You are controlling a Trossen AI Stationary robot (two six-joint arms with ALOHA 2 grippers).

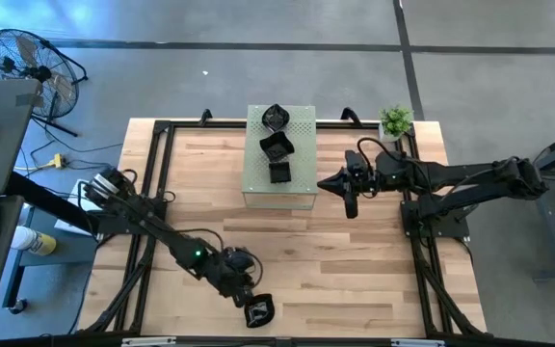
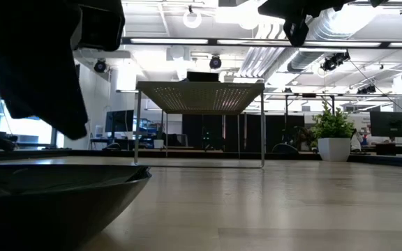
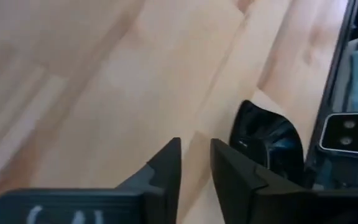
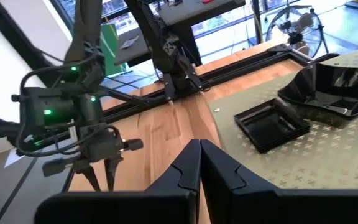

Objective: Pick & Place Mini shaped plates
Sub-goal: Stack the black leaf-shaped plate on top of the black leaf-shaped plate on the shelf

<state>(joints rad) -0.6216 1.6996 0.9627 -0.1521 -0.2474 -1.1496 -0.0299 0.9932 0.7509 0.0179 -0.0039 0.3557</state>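
Note:
One mini shaped plate, glossy black, lies flat on the wood near the table's near edge; it fills the low view's lower left. My left gripper hangs just above and beside it, slanting down, open with nothing between its fingers; the plate shows next to one finger. Three more black plates rest on top of the pale green box at the far middle. My right gripper is shut and holds nothing, in the air to the right of the box.
A small potted plant stands at the far right corner. A black frame runs along the table's edges. Bare wood lies between the box and the near edge. A fan and a desk stand off the table to the left.

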